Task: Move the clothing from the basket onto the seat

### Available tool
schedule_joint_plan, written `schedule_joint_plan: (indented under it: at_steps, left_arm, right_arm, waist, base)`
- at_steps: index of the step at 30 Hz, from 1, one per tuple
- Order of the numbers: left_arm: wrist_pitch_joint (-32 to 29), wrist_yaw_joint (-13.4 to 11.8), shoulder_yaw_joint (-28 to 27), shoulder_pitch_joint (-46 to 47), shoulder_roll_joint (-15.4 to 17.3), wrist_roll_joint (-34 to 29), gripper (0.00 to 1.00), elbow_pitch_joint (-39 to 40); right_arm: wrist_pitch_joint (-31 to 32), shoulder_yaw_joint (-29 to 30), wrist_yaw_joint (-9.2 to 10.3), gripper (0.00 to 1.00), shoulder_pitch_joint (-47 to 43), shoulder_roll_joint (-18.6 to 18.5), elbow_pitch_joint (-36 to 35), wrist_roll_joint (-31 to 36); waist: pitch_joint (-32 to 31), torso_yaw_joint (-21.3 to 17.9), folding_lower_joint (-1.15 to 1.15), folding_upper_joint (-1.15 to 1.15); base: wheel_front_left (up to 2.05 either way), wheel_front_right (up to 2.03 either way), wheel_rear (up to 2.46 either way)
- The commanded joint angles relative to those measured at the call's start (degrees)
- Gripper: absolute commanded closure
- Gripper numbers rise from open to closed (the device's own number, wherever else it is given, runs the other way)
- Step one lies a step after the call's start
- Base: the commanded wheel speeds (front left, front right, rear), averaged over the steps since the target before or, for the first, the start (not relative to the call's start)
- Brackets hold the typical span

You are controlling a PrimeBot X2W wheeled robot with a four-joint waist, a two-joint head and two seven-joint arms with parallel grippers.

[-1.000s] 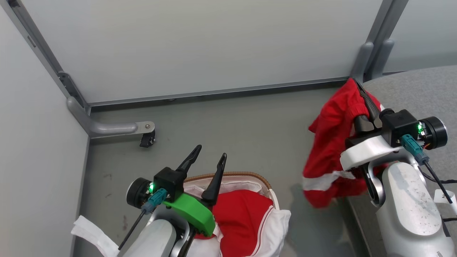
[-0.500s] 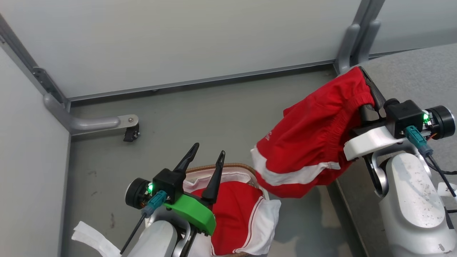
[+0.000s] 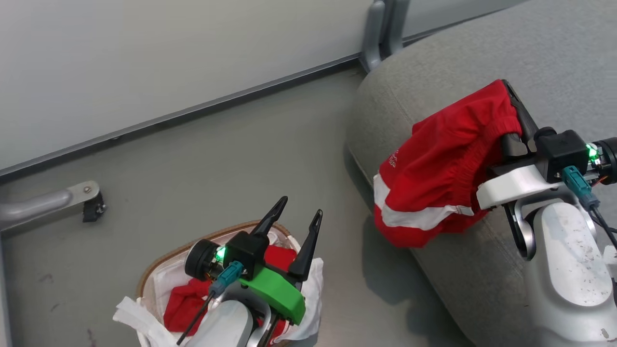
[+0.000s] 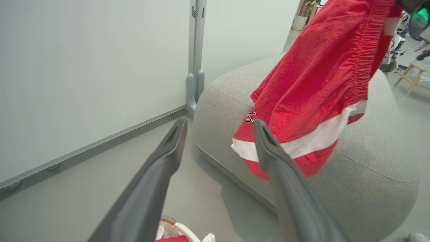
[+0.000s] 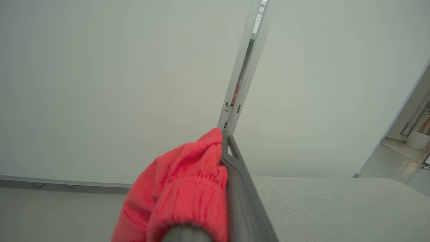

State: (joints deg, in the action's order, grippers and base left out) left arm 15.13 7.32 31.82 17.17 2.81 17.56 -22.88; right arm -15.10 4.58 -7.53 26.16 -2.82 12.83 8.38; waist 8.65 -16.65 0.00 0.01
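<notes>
– right end effector point(image 3: 505, 86), what is it doing?
– its fingers are pressed together, pinching the elastic waistband of soft red shorts with a white stripe point(image 3: 434, 168). the shorts hang over the rounded edge of the large grey fabric couch seat point(image 3: 482, 48); i cannot tell if they touch it.
– and the left end effector point(image 3: 301, 206)?
– spread, holding nothing, above the oval white basket with the brown woven rim point(image 3: 168, 274) on the grey floor point(image 3: 241, 159). more red and white clothing point(image 3: 185, 301) lies inside it.
</notes>
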Motion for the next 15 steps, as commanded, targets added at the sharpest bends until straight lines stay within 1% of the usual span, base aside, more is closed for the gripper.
schedule_joint_plan:
  at_steps: [1, 5, 8, 12, 15]
  left_arm:
    - [0.0, 0.3, 0.5, 1.4, 0.2, -0.1, 0.00, -0.2]
    - [0.0, 0.2, 1.9, 2.0, 0.8, -0.2, 0.00, -0.5]
    - [0.0, 0.2, 3.0, 2.5, 1.2, -0.2, 0.00, -0.5]
    - [0.0, 0.2, 4.6, 3.5, 1.9, -0.3, 0.00, -0.3]
    - [0.0, 0.2, 5.7, 4.6, 2.4, -0.4, 0.00, 0.3]
  right_arm:
    - [-0.1, 0.4, 0.08, 1.00, -0.6, -0.1, -0.4, -0.3]
    - [-0.1, 1.5, 0.08, 1.00, -0.9, -0.1, -0.9, -0.7]
    - [-0.1, 1.8, 0.08, 1.00, -0.9, -0.1, -1.1, -1.1]
    - [-0.1, 3.1, 0.08, 1.00, -0.3, -0.1, -1.1, -2.3]
    - [-0.1, 4.6, 0.08, 1.00, 0.8, -0.1, -1.4, -2.6]
  waist:
    - [3.2, -7.0, 0.00, -0.01]
    - [4.5, -9.4, 0.00, -0.01]
    - [5.4, -10.4, 0.00, -0.01]
    - [7.2, -10.5, 0.00, -0.01]
    - [9.0, -9.7, 0.00, -0.01]
  base:
    - [0.00, 0.00, 0.00]
    - [0.00, 0.00, 0.00]
    - [0.00, 0.00, 0.00]
    - [0.00, 0.00, 0.00]
    - [0.00, 0.00, 0.00]
